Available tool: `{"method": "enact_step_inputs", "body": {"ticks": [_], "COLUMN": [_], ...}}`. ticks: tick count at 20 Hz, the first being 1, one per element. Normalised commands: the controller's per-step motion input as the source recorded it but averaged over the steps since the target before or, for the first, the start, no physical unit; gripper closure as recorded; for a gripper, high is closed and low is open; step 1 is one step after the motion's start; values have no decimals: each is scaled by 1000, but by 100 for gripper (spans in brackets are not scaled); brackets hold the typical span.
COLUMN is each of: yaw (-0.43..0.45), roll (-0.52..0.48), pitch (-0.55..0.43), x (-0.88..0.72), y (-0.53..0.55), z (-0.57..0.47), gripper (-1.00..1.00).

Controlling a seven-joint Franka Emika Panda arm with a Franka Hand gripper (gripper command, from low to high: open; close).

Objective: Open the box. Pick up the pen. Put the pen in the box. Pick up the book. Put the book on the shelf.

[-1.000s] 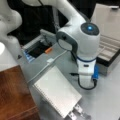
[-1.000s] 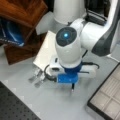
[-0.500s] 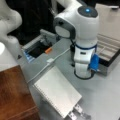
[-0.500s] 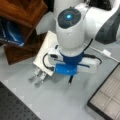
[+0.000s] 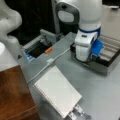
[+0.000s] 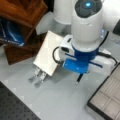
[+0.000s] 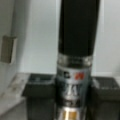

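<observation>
In the wrist view the black pen, with a silvery band, stands upright between my gripper's dark fingers, which are shut on it. In a front view the pen's tip pokes out below the blue hand, just left of the open box with its pale compartments. The box lies under the arm in a front view; the fingers are hidden there. The white spiral book lies flat beside the reddish-brown shelf.
A silver metal stand sticks out from under the book. A dark open bin with an orange item sits at the back left, and a white cable runs past it. A black perforated mat lies at the bottom left.
The arm has risen and swung toward the box, carrying the pen with it. The book has stayed where it was.
</observation>
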Motion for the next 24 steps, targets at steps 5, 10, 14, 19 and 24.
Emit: {"method": "enact_step_inputs", "body": {"ticks": [5,10,14,19,24], "yaw": [-240,-85,34,26,-10], "roll": [-6,-9,-23,91,92], "pitch": [159,172,202,204,156], "x": [156,237,285,307,321], "y": [395,243,204,323,372], "z": [194,113,106,70,13], "gripper": [100,100,100,100,100]}}
